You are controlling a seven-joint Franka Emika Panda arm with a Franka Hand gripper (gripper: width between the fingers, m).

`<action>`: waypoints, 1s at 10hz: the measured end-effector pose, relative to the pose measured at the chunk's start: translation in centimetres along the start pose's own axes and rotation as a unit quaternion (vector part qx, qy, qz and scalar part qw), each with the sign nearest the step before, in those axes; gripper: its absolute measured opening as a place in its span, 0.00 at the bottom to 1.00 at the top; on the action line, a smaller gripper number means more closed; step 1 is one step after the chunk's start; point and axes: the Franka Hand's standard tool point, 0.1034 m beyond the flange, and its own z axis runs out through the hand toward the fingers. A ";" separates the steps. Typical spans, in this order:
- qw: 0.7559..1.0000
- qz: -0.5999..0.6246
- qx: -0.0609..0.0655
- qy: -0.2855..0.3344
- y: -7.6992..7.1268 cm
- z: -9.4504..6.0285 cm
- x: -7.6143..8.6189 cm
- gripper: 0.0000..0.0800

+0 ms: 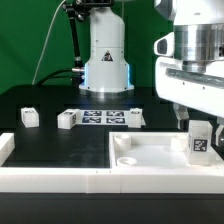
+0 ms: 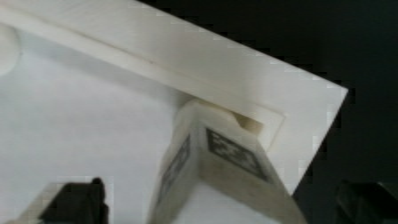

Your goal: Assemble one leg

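Fingers of the gripper [image 1: 200, 128] are open around one leg [image 1: 201, 141], which stands upright with its tag facing outward, at the corner socket [image 2: 254, 121] of the tabletop [image 1: 150, 155]. Behind the tabletop, the marker board [image 1: 103, 117] lies flat, with three loose legs [image 1: 67, 120] near it: two toward the exterior view's left, one at the board's other end.
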 end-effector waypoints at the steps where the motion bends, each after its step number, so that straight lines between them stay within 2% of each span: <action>1: 0.999 -0.042 0.002 0.001 0.0 0.0 0.1 0.81; 5: 0.963 -0.270 -0.010 0.014 -0.1 0.0 0.0 0.81; 8: 0.898 -0.438 -0.024 0.022 -0.2 -0.1 0.2 0.81; 10: 0.859 -0.512 -0.026 0.021 -0.1 -0.1 0.4 0.80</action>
